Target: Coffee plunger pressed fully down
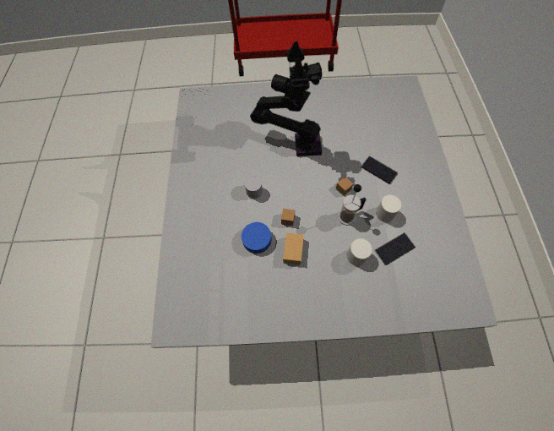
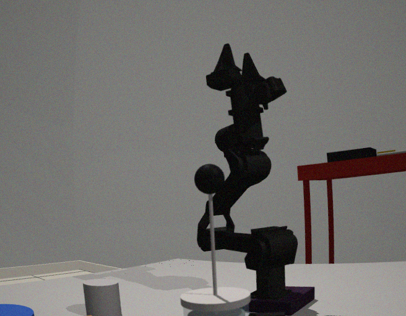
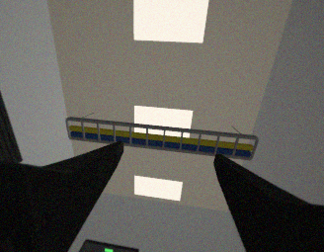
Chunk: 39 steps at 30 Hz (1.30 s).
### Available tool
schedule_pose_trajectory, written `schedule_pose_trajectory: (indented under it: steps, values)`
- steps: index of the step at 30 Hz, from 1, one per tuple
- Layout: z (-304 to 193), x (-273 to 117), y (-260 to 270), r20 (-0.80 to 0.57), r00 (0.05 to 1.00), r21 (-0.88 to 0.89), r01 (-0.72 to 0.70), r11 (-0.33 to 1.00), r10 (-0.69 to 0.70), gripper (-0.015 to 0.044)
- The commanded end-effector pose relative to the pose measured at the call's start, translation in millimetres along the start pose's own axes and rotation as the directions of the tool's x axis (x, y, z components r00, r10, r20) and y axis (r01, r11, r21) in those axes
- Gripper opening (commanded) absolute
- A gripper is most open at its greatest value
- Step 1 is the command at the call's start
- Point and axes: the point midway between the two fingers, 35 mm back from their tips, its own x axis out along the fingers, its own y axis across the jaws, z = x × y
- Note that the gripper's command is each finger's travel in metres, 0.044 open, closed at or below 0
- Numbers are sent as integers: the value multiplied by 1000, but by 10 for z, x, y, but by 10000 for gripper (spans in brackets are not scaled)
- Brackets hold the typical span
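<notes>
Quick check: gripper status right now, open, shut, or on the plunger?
Gripper: open, holding nothing, pointing up, well clear of the plunger knob.

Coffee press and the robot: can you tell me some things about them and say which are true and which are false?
1. The plunger knob is up high on its rod. True.
2. The tool is squeezing the knob. False: it points up toward the ceiling, far above the knob, open and holding nothing.
3. The blue disc sits on the red cart. False: it lies on the grey mat, beside a tan box.
4. The coffee press stands upright. True.
5. Two dark flat slabs lie on the mat near the press. True.
</notes>
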Motion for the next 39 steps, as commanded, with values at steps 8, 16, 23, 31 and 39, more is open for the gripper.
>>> schedule_pose_trajectory:
  steps: [8,16,23,31,39]
  values:
    - [739,254,474,264,942,250,-272,929,205,440]
    - [1535,149,1472,478,679,432,-734,524,558,440]
    - [1815,-212,2242,511,360,548,-836,27,781,440]
    - [1801,-787,2939,426,-39,740,-560,-373,904,440]
    - [1594,-1433,3386,283,-426,933,-84,-349,859,440]
